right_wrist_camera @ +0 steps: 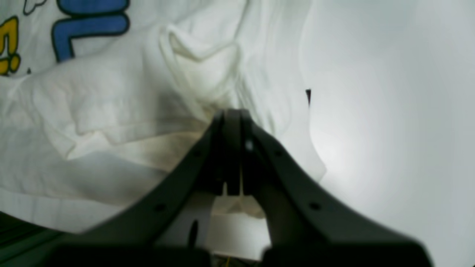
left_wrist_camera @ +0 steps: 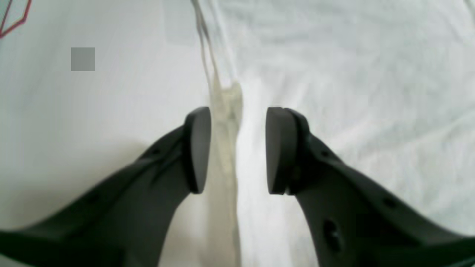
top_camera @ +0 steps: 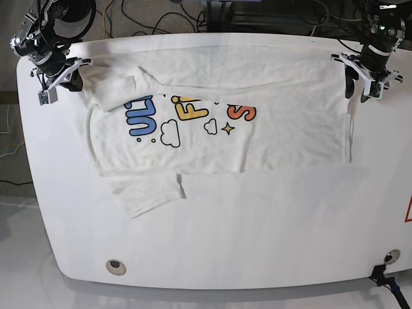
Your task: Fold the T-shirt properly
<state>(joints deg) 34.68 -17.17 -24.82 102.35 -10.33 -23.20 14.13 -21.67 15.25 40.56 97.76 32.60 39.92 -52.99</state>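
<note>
The white T-shirt (top_camera: 212,148) lies spread across the table, print side up, with blue, yellow and orange letters showing and its far edge doubled over. One sleeve (top_camera: 148,196) sticks out toward the near side. My right gripper (top_camera: 61,80) sits at the shirt's far left corner; in the right wrist view it (right_wrist_camera: 232,118) is shut on bunched T-shirt (right_wrist_camera: 111,104) fabric. My left gripper (top_camera: 362,87) is at the far right corner. In the left wrist view it (left_wrist_camera: 237,150) stands open, its pads (left_wrist_camera: 198,148) straddling the T-shirt's (left_wrist_camera: 334,74) hem without pinching it.
The white table (top_camera: 257,244) has a round hole (top_camera: 116,265) near its front left and a black fitting (top_camera: 386,259) at the front right corner. A red marking (top_camera: 407,209) shows at the right edge. Cables (top_camera: 148,19) lie beyond the far edge.
</note>
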